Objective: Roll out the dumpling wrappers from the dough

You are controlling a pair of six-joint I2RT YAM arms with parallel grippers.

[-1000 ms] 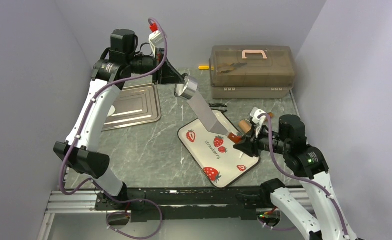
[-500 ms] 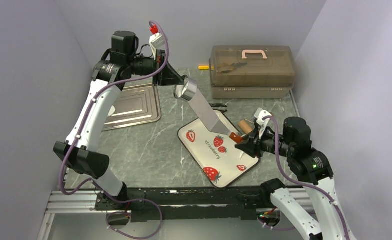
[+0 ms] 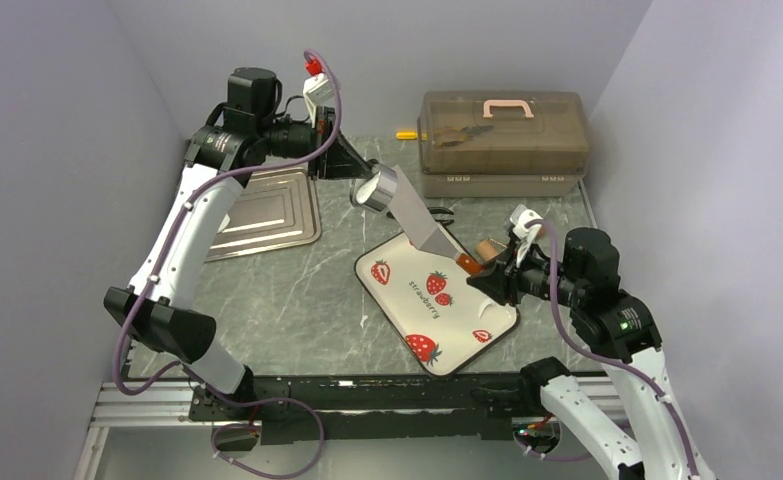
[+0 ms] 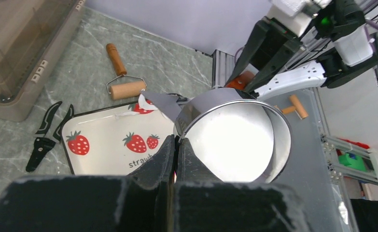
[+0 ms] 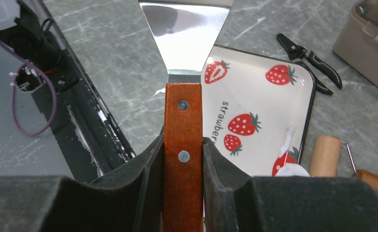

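On the plate (image 5: 254, 63), dough (image 5: 293, 170) lies near the right end effector (image 5: 183, 164).

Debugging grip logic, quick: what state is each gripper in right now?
Left gripper: closed, pinching the rim of the metal ring.
Right gripper: closed on the wooden handle of the spatula.

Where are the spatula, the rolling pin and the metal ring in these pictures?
spatula (image 5: 183, 140): right wrist view, on its wooden handle.
rolling pin (image 4: 128, 90): left wrist view, on its wooden cylinder.
metal ring (image 4: 203, 104): left wrist view, on its shiny outer wall.
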